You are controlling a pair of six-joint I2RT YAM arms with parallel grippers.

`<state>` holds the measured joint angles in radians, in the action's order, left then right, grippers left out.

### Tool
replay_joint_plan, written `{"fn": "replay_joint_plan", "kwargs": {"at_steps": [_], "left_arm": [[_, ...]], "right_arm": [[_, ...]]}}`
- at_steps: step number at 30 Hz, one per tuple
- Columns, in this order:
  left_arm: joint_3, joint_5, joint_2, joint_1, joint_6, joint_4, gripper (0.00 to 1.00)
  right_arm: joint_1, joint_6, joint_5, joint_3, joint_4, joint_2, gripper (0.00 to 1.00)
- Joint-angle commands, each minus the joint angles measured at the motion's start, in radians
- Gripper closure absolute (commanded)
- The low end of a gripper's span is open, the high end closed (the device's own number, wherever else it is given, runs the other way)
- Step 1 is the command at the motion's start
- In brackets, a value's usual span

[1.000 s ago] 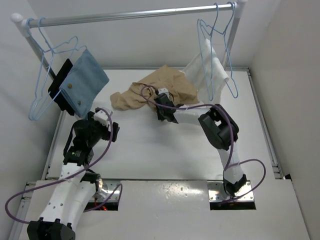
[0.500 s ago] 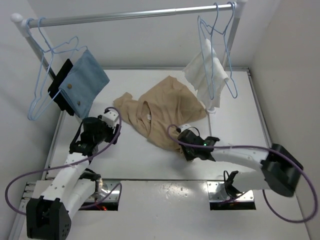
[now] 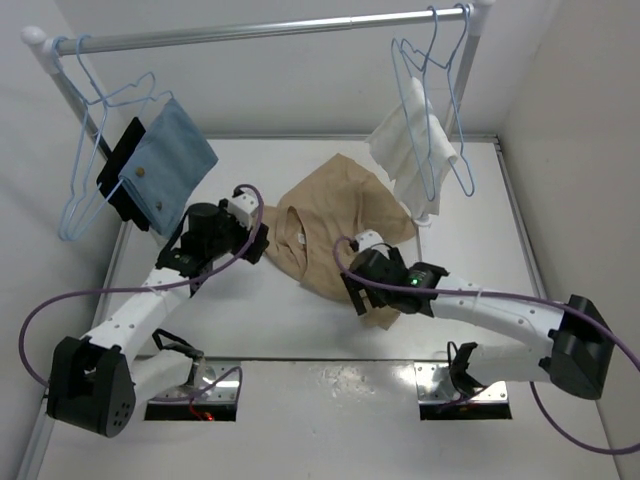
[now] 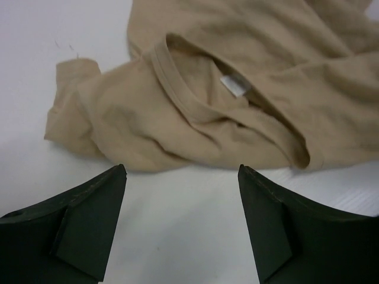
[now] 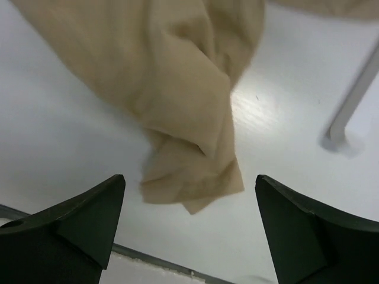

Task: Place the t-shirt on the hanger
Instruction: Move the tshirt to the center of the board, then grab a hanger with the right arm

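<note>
T-shirt (image 3: 340, 210) lies rumpled on the table (image 3: 290, 330) with its collar facing up, my left gripper (image 4: 180, 171) wide open just short of that collar, my right gripper (image 5: 189, 180) spread and empty over a folded corner, so I'd guess both are lined up to grab and spread it out.

The t-shirt (image 3: 335, 210) is plain tan, with a small white label (image 4: 233, 86) inside its collar, against a white surface (image 3: 300, 330). The hanger (image 3: 90, 150) is pale blue wire. The cloth (image 3: 170, 160) is dusty blue and the towel (image 3: 410, 145) is white.
</note>
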<state>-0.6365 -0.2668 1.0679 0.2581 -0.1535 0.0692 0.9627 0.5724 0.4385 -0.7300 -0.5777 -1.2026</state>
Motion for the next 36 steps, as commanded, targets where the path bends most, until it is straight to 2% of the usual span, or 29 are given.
{"fn": "replay_joint_plan", "kwargs": {"at_steps": [1,3,5,6,7,10,11,13,16,18,21,22,23,24,25,26,28,29,30,33,36], "left_arm": [[-0.074,0.03,0.033,0.019,0.149,-0.094,0.18],[-0.087,0.073,0.062,0.02,0.215,-0.094,0.19],[-0.101,0.11,0.073,0.02,0.255,-0.094,0.21],[-0.114,0.145,0.089,0.02,0.255,-0.094,0.21],[-0.114,0.156,0.101,0.02,0.265,-0.094,0.22],[-0.126,0.167,0.11,0.02,0.256,-0.094,0.22],[-0.135,0.167,0.11,0.02,0.256,-0.094,0.22],[-0.135,0.167,0.122,0.02,0.244,-0.094,0.22],[-0.135,0.158,0.141,0.02,0.22,-0.112,0.22],[-0.126,0.158,0.152,0.02,0.21,-0.124,0.22],[-0.126,0.158,0.197,0.02,0.2,-0.164,0.22],[-0.126,0.158,0.207,0.02,0.2,-0.164,0.22],[-0.135,0.158,0.224,0.02,0.2,-0.164,0.22],[-0.144,0.143,0.224,0.02,0.2,-0.164,0.22],[-0.156,0.133,0.237,0.02,0.19,-0.164,0.22],[-0.157,0.123,0.237,0.02,0.19,-0.164,0.22],[-0.157,0.123,0.247,0.02,0.18,-0.164,0.22],[-0.157,0.123,0.247,0.02,0.18,-0.164,0.22],[-0.144,0.123,0.238,0.02,0.18,-0.175,0.22],[-0.12,0.123,0.228,0.02,0.18,-0.184,0.22],[-0.111,0.123,0.218,0.03,0.18,-0.196,0.22]], "right_arm": [[0.036,-0.187,-0.052,-0.164,0.068,-0.072,0.09],[0.048,-0.265,-0.141,-0.268,0.096,-0.116,0.1],[0.057,-0.313,-0.248,-0.343,0.145,-0.136,0.14],[0.057,-0.35,-0.285,-0.432,0.156,-0.159,0.18],[0.057,-0.362,-0.322,-0.48,0.167,-0.172,0.35],[0.057,-0.382,-0.365,-0.652,0.213,-0.202,0.74],[0.057,-0.382,-0.356,-0.683,0.254,-0.203,0.74],[0.047,-0.382,-0.356,-0.767,0.282,-0.203,0.66],[0.034,-0.411,-0.238,-0.922,0.247,-0.203,0.66],[0.034,-0.425,-0.158,-1.081,0.16,-0.227,0.55],[0.034,-0.46,0.062,-1.262,0.073,-0.284,0.43],[0.024,-0.492,0.191,-1.299,0.062,-0.319,0.39],[0.024,-0.511,0.253,-1.368,0.053,-0.34,0.28],[0.013,-0.535,0.357,-1.402,0.038,-0.362,0.24],[-0.001,-0.569,0.399,-1.437,0.038,-0.385,0.22],[-0.01,-0.58,0.437,-1.507,0.026,-0.425,0.22],[-0.037,-0.598,0.523,-1.548,0.041,-0.434,0.26],[-0.051,-0.608,0.554,-1.548,0.053,-0.407,0.33],[-0.065,-0.608,0.563,-1.527,0.077,-0.385,0.34],[-0.117,-0.591,0.542,-1.432,0.088,-0.313,0.37],[-0.176,-0.54,0.487,-1.44,0.0,-0.307,0.37]]}}
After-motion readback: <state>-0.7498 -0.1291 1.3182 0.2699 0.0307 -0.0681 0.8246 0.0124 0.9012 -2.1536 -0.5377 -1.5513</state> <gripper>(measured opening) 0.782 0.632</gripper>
